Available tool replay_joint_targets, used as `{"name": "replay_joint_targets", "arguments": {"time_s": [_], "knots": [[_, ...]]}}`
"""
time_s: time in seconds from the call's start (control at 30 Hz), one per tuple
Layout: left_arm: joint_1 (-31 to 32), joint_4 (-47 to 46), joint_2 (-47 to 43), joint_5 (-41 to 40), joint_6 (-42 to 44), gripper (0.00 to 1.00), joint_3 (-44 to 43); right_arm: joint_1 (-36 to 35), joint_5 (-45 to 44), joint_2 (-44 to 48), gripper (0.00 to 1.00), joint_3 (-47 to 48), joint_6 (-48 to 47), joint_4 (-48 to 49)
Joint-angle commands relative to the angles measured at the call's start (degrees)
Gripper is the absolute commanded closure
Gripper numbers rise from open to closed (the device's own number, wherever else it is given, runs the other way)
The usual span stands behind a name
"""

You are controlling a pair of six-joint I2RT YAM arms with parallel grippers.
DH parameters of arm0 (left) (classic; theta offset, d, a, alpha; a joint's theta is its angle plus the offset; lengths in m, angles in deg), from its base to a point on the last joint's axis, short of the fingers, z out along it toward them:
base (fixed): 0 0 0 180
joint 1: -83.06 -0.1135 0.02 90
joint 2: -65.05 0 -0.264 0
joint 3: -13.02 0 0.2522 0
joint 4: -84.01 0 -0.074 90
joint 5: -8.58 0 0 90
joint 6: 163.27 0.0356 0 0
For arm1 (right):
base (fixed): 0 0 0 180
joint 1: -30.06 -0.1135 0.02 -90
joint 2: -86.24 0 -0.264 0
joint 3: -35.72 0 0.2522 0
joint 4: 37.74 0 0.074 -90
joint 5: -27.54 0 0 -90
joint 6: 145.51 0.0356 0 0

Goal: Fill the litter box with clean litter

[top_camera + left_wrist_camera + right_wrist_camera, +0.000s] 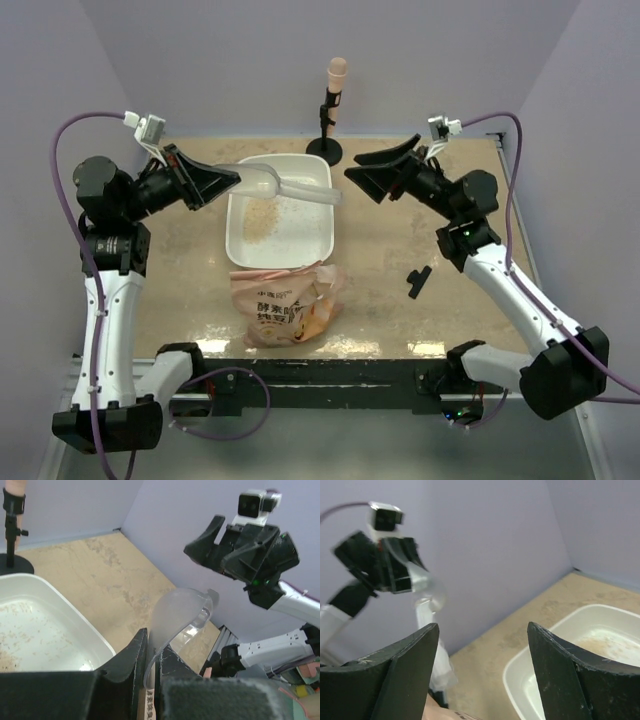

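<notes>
Filling barely begun: a thin scatter of granules in the box, with much of its floor bare.

Top view: the litter box (305, 235) sits mid-counter, nearer the far edge. The clean litter (262, 222) covers only a patch on the side toward the counter's left edge, so I judge most of the filling is yet to do. The left tool (215, 183) is clamped on a translucent scoop (290, 185), which hangs over the box's far end and looks empty. The right tool (365, 175) stands wide, holding nothing. The bag (285, 305) lies just beside the box's near rim. Left wrist view: sparse granules on the white floor. Right wrist view: a tan patch in the box, jaws wide apart.
</notes>
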Motion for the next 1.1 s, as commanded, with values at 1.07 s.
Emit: {"name": "replay_joint_targets", "arguments": {"time_s": [1.07], "knots": [[-4.71,-28.69,0.13,3.7,-24.28,1.0,16.34,-6.46,11.35,-5.2,0.29,2.63,-8.26,-2.45]]}}
